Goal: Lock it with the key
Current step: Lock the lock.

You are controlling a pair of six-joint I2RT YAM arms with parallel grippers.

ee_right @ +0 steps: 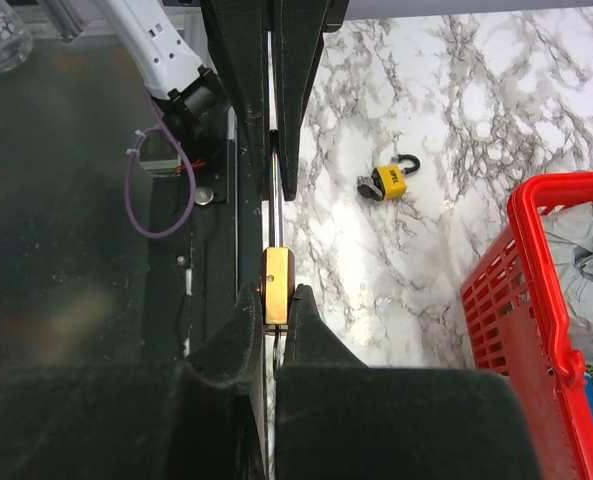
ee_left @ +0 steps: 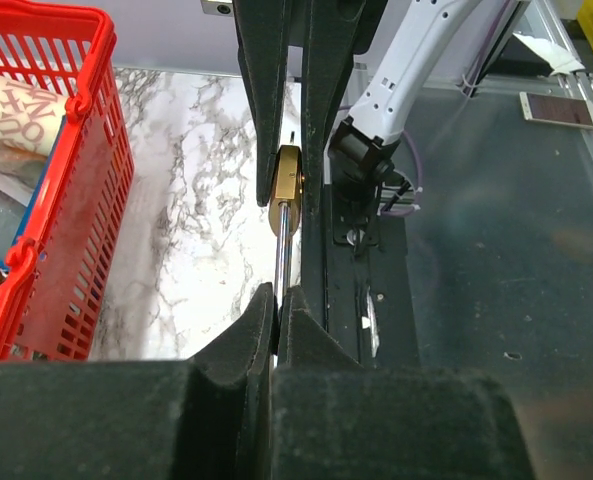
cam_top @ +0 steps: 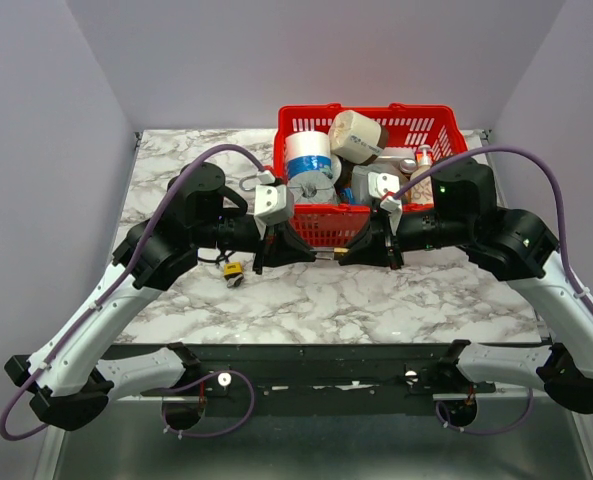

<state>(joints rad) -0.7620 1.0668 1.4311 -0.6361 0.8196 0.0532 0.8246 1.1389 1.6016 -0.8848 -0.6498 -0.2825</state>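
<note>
Pinching brass padlock [ee_right: 276,272] in right gripper [ee_right: 275,305], above the desk [ee_right: 406,80] by red basket [ee_right: 517,215]; clamping its thin steel shackle [ee_left: 284,248] in left gripper [ee_left: 278,298]. Likely small, rigid, slippery: grip shackle flat, near its bend.

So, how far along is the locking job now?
Done: right hand holds a brass piece, probably the lock. In hand: left hand is shut on the thin metal part sticking out; the shackle. Left: locking it. A yellow padlock lies untouched on the table.
</note>
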